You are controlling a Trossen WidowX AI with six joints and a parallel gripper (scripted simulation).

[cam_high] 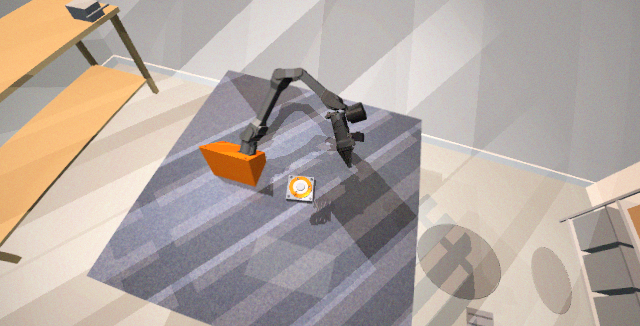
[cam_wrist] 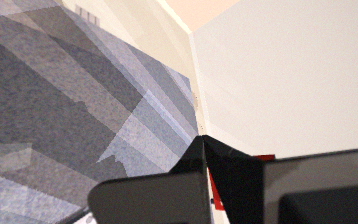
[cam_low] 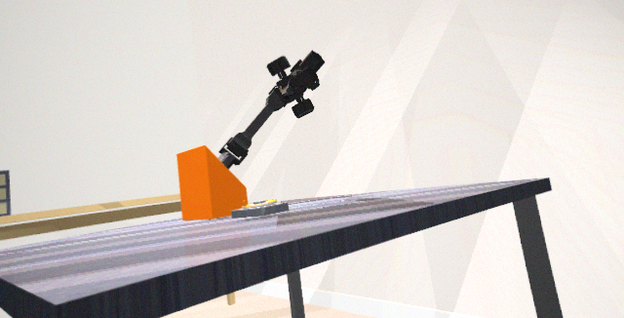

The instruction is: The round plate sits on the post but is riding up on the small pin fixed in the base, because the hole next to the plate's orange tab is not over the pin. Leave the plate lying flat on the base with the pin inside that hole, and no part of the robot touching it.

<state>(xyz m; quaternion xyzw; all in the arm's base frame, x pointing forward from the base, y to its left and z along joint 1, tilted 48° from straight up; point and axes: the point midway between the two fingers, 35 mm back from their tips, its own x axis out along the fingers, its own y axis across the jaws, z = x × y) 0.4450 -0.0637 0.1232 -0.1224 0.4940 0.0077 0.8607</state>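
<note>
Barely begun: gripper [cam_high: 348,163] pinched closed on nothing, poised high and to the right of round plate [cam_high: 300,187], not touching; turning the plate onto the pin left to do

Grey table [cam_high: 210,246] with square base [cam_high: 300,188]

1. Table [cam_high: 210,246]: matt grey top with a grainy, streaked finish.
2. Arm [cam_high: 280,86]: dull dark grey.
3. Mount [cam_high: 232,163]: smooth matt orange.
4. Shelves [cam_high: 45,116]: pale wood.
</note>
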